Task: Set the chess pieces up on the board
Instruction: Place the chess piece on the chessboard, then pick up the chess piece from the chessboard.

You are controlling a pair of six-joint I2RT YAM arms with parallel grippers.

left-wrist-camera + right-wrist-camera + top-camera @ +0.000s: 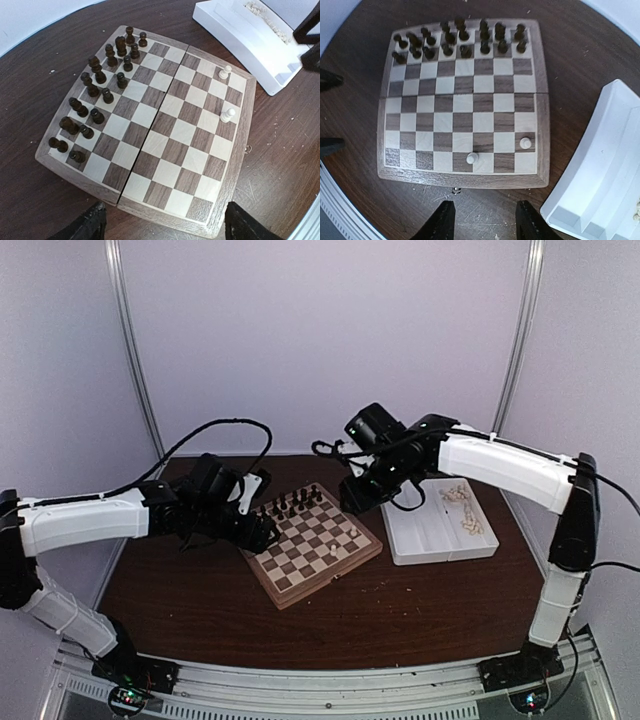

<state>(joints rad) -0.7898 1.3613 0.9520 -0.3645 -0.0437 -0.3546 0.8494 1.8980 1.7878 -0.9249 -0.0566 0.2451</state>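
two chess pieces [472, 158] are stood on the board [420, 175] by its 4 o'clock edge, seen from above; the rest of the cream ones are piled in the white tray [430, 530] at 3 o'clock. the left tool [165, 227] and right tool [486, 220] are held apart, empty. next, one more should likely be picked from the tray.

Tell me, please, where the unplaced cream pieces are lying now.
In the top view, the cream pieces lie heaped in the rightmost compartment of the white tray, right of the chessboard.
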